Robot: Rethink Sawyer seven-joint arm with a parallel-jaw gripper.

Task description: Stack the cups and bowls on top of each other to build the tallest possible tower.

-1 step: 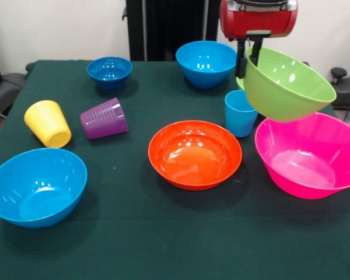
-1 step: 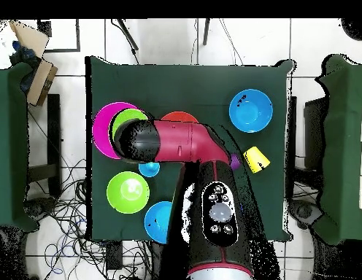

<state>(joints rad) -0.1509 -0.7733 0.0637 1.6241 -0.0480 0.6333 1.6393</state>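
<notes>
The gripper (image 1: 246, 58) is closed on the near rim of a lime green bowl (image 1: 287, 85) and holds it clear of the table (image 1: 163, 245), tilted so its opening faces up and to the right in the front view.

Governing relation — the held bowl hangs directly above the far rim of the pink bowl (image 1: 309, 157), which rests upright near the table's right edge in the front view. The lowest part of the green bowl appears just above, or possibly touching, the pink rim; contact cannot be confirmed. The overhead view agrees: green shows inside the pink outline, offset toward one side rather than centred.

Judgement: the step in hand is nesting or seating the green bowl on the pink one. The bowl's axis is tilted, so levelling and a shift toward the pink bowl's centre would be needed before release — otherwise it may slide off the rim.

The light blue cup (image 1: 240, 113) stands just beside the pink bowl, close under the gripper; the orange bowl (image 1: 195, 154) sits mid-table
</notes>
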